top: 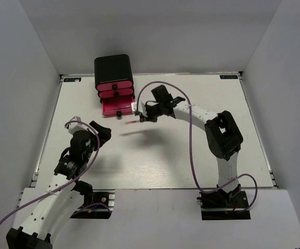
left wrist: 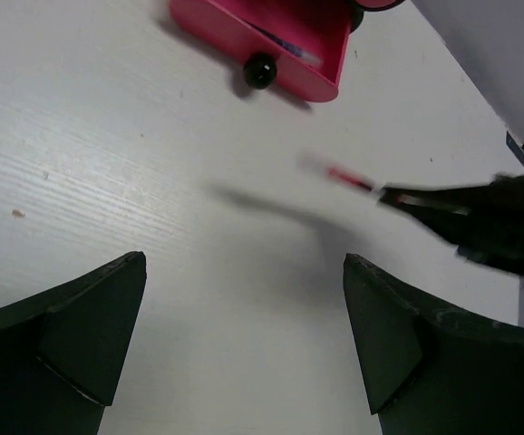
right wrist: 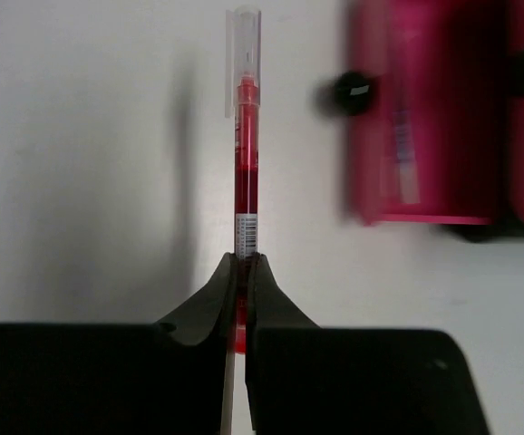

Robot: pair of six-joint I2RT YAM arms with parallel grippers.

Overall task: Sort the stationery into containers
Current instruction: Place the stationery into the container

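Note:
The black cabinet [top: 113, 67] stands at the back left; its bottom pink drawer [top: 117, 106] is pulled open, the two above are shut. My right gripper [top: 146, 118] is shut on the red pen [right wrist: 245, 172] and holds it above the table, just right of the open drawer [right wrist: 425, 118]. The pen also shows in the left wrist view [left wrist: 345, 177], blurred. A whitish pen [right wrist: 405, 154] lies inside the open drawer [left wrist: 271, 45]. My left gripper [left wrist: 244, 335] is open and empty over bare table. The markers and the eraser are out of view.
The white table [top: 191, 155] is walled by grey panels at the back and both sides. A purple cable [top: 191, 150] loops over the right arm.

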